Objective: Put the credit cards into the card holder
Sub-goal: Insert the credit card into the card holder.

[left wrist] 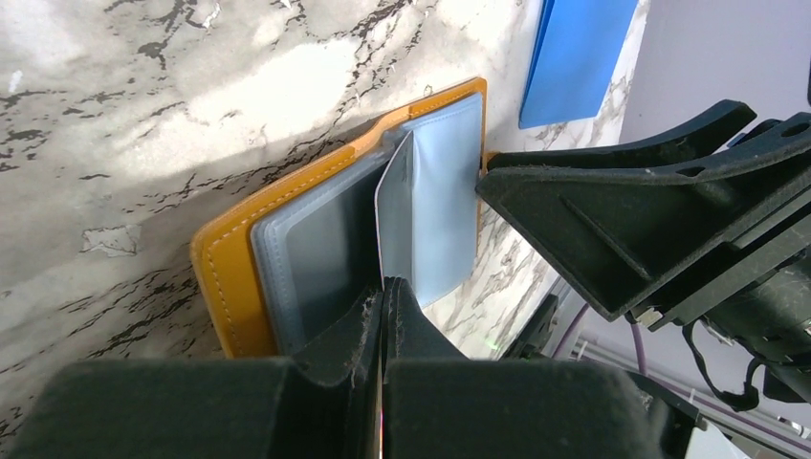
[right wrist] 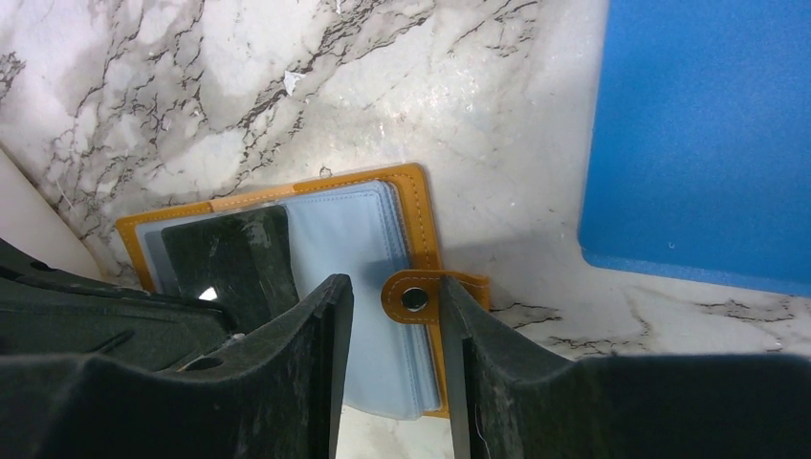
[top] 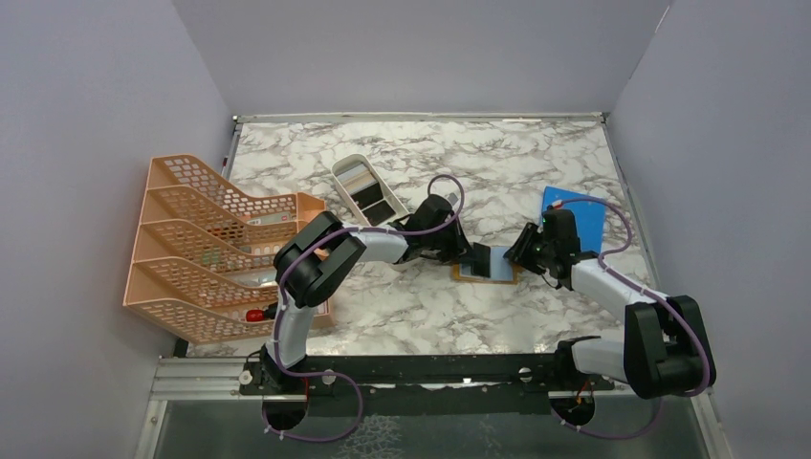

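The small orange-tan leather card holder (right wrist: 421, 220) lies open near the middle of the tabletop (top: 402, 306). The left jaws are squeezed tight over its grey clear pockets. A thin pale leaf (left wrist: 394, 215) stands up at their tips, and I cannot tell if it is a card or a pocket page. The right jaws are apart, gripping nothing, one on each side of the snap tab (right wrist: 413, 297). Thin black and pale grey plastic credit cards (top: 373, 199) lie in the long white tray (top: 337, 168) toward the far edge. I think they are light, stiff and slippery, so pinch one short edge. The holder looks floppy, so hold it flat.
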Robot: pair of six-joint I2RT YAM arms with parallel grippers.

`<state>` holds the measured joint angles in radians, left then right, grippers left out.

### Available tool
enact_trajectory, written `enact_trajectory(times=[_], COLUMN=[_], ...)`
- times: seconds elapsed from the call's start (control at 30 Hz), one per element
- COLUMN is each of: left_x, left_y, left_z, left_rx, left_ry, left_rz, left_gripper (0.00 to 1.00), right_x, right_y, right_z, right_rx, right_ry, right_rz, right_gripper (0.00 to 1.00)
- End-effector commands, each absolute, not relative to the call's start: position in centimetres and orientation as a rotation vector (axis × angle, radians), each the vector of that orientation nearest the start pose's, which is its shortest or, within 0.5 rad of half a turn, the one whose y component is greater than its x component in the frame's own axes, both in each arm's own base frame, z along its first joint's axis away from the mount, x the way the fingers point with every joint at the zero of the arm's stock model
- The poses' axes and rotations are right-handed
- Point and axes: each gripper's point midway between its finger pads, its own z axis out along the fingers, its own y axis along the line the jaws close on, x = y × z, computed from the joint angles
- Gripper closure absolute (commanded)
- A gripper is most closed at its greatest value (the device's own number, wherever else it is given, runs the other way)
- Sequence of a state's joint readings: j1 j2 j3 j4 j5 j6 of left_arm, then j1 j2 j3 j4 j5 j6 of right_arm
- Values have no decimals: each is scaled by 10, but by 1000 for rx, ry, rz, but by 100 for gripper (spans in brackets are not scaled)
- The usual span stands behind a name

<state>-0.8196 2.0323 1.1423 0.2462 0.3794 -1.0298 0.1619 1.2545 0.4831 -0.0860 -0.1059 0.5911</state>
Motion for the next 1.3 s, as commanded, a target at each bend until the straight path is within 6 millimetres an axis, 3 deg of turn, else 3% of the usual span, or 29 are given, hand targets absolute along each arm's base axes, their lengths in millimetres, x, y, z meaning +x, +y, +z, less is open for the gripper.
enact_trajectory(times=[0.0, 0.2, 0.43, 0.7, 1.1, 1.27], left_x=[263, 258, 260, 258, 258, 261], left_y=[-439, -440, -418, -423, -441, -436], left_z=[25, 32, 27, 11, 9, 10], left_rx=[-68, -71, -55, -31, 24, 52], left_ry=[2610, 2632, 2688, 2711, 2708, 2713], left_rz=[-1301, -1336, -1180, -1201, -1196, -1154], left_gripper=[100, 100, 100, 100, 97, 95], right_x=[255, 256, 258, 259, 260, 261], right_y=[100, 93, 95, 97, 104, 103], right_z=[9, 6, 8, 7, 8, 11], right_rx=[505, 487, 479, 465, 458, 457], right_ry=[2524, 2531, 2527, 2536, 2535, 2528], right_rz=[534, 479, 490, 506, 555, 546], right_gripper=[58, 58, 58, 58, 58, 58])
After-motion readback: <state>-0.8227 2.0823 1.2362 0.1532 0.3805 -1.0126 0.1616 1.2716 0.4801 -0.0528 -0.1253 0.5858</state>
